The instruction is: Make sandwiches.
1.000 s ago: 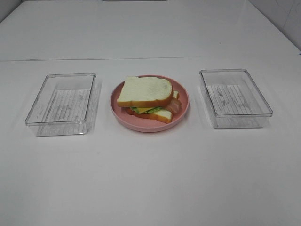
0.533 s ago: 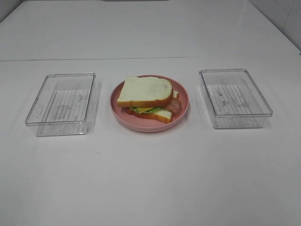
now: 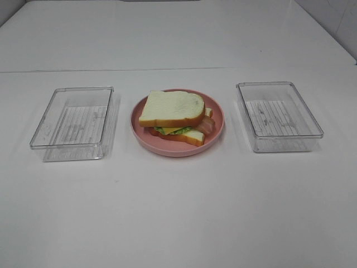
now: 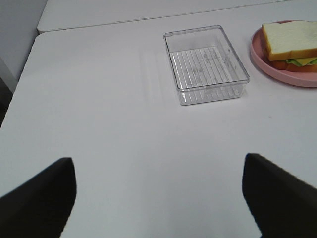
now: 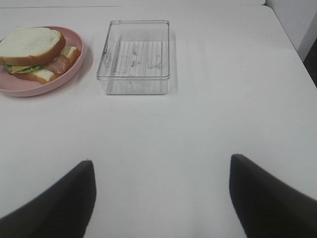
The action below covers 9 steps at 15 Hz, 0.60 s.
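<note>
A stacked toy sandwich [image 3: 174, 115] lies on the round pink plate [image 3: 217, 131] at the table's middle: white bread on top, then yellow cheese, green lettuce, reddish bacon and a second slice below. It also shows in the left wrist view [image 4: 291, 45] and the right wrist view [image 5: 35, 53]. Neither arm appears in the exterior view. My left gripper [image 4: 158, 198] is open over bare table, well short of the left tray. My right gripper [image 5: 161, 198] is open too, nothing between its fingers, short of the right tray.
Two clear plastic trays flank the plate: the left tray [image 3: 73, 123], which the left wrist view also catches as the left tray [image 4: 205, 64], and the right tray [image 3: 278, 116], seen from the right wrist as the right tray [image 5: 134, 55]. Both hold nothing. White tabletop stretches toward the front.
</note>
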### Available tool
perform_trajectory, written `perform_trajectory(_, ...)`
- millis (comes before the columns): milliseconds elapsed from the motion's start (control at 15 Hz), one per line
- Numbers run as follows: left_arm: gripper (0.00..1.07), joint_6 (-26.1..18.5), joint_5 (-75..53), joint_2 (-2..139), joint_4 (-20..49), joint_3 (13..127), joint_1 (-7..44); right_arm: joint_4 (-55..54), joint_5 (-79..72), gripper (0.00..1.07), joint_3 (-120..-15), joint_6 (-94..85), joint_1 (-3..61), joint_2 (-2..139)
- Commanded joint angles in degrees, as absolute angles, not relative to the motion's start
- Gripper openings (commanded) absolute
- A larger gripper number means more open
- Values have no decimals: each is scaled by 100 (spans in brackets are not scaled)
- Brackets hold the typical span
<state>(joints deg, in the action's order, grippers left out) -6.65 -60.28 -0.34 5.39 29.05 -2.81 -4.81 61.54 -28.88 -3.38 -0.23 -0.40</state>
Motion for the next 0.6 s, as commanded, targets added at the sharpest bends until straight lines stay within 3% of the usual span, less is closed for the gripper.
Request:
perform_trajectory(67,86,-625,-5964,-172,584,2876,-269,-504,6079,71,-2888,-378,-69,-115)
perform_trajectory(600,86,-625,-5964,-172,584,2876,-269,-504,6079,71,-2888,-378,-69,-115)
